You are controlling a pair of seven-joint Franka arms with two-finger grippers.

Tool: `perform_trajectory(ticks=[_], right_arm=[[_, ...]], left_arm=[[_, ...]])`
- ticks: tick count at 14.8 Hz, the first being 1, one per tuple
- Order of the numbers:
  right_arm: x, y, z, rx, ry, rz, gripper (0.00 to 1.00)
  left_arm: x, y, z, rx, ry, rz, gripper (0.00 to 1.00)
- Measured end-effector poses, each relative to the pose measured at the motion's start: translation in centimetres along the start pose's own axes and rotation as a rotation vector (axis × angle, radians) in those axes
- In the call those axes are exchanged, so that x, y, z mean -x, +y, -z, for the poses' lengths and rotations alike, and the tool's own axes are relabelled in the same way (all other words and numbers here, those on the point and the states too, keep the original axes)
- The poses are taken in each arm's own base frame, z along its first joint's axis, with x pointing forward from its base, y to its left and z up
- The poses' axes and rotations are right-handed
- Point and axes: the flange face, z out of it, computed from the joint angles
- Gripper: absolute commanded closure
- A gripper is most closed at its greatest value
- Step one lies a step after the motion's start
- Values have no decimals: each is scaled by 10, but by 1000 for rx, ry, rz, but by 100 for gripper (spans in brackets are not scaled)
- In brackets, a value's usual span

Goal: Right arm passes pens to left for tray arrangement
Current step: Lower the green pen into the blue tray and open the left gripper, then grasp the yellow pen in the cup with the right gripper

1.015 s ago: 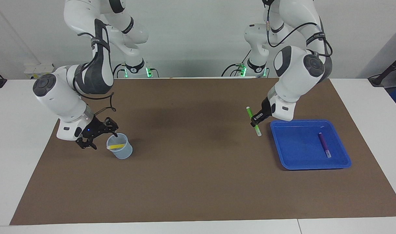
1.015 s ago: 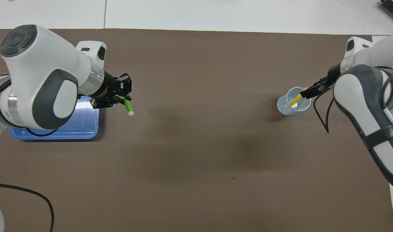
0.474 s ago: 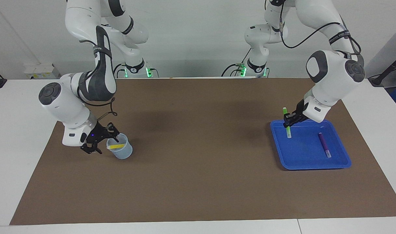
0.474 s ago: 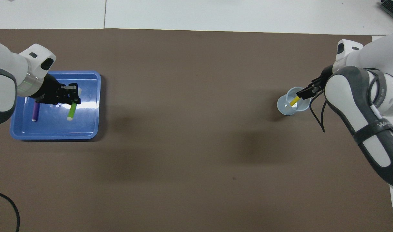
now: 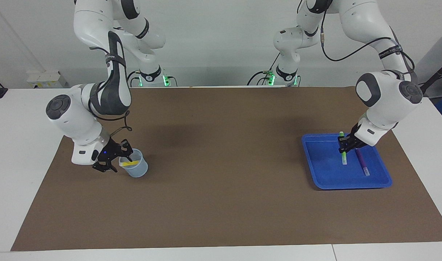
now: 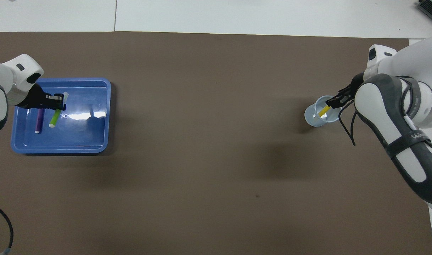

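The green pen point(image 5: 342, 154) was gripped nearly level in the closed left claw point(image 5: 342, 146), above the blue tray point(image 5: 317, 170), just beside the purple pen point(image 5: 362, 162) lying flat there. If released from that height, it was judged likely to drop onto or roll against the purple pen and spoil the arrangement. Slightly farther out, at the right arm's end of the counter point(image 5: 221, 203), the right claw point(image 5: 123, 156) was seen at the rim of the cup point(image 5: 135, 168), over the yellow pen point(image 5: 129, 164); whether it was gripped could not be told. A closure off-centre was judged liable to tip the light cup.
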Motion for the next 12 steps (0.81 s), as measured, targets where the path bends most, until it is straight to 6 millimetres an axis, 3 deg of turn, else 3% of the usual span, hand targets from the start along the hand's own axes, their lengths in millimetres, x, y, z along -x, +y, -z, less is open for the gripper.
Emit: perform_trajectory(ticks=[5, 12], right_arm=[[3, 1, -3, -5, -8, -4, 63], [6, 2, -4, -13, -18, -9, 75]], left_arm=[[-8, -50, -35, -7, 49, 20, 100], [-6, -55, -66, -6, 58, 9, 100]])
